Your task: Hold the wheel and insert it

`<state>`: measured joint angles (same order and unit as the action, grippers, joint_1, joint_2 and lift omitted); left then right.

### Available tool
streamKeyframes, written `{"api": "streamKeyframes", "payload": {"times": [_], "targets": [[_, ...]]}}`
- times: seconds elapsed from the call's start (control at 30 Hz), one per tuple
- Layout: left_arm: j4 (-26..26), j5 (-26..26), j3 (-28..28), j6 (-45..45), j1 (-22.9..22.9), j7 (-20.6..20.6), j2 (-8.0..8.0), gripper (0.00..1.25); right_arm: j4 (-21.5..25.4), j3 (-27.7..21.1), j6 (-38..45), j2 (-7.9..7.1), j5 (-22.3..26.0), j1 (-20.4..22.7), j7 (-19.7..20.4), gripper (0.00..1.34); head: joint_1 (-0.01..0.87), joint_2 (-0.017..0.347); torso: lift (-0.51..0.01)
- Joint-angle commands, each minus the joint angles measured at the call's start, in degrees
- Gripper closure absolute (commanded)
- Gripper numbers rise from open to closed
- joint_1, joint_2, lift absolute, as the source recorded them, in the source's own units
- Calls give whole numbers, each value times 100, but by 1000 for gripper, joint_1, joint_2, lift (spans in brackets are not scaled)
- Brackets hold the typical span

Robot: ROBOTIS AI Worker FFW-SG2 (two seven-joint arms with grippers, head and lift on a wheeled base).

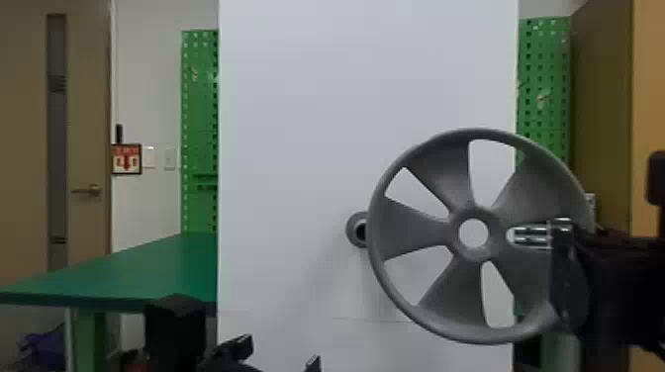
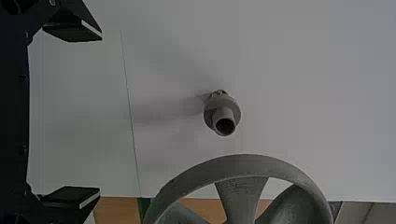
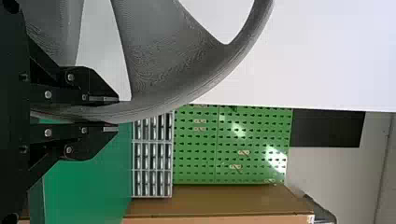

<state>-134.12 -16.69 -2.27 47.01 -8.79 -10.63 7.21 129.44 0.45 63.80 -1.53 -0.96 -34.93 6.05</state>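
The grey spoked wheel (image 1: pixel 415 230) is held upright in front of the white panel, its rim gripped at the right by my right gripper (image 1: pixel 559 235). In the right wrist view, the right gripper (image 3: pixel 109 114) has its fingers on both sides of the wheel's rim (image 3: pixel 177 95). A round grey hub peg (image 1: pixel 352 230) juts from the panel just left of the wheel, partly behind its rim. The left wrist view shows the peg (image 2: pixel 224 114) apart from the wheel (image 2: pixel 243 168). Low in the head view, my left gripper (image 1: pixel 282 358) is open; its fingers stand wide apart in its wrist view (image 2: pixel 86 116).
The white panel (image 1: pixel 297 123) rises in the middle. Behind it at the left is a green table (image 1: pixel 148 267), with green pegboards (image 1: pixel 198 123) at both sides of the panel. A brown cabinet (image 1: pixel 601 123) stands at the right.
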Motion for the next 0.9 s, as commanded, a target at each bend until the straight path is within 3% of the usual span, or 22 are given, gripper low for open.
{"api": "streamKeyframes", "payload": {"times": [0.0,0.5,0.87], "targets": [[0,-1,-2,-7,0,0,0,114,-50,139,1,13,70,-5,54,1248,12,155,-473],[0,-1,-2,-7,0,0,0,114,-244,561,-193,83,167,-110,107,1248,12,155,-473],[0,-1,-2,-7,0,0,0,114,-305,790,-333,158,544,-102,661,1253,12,155,-473]]}}
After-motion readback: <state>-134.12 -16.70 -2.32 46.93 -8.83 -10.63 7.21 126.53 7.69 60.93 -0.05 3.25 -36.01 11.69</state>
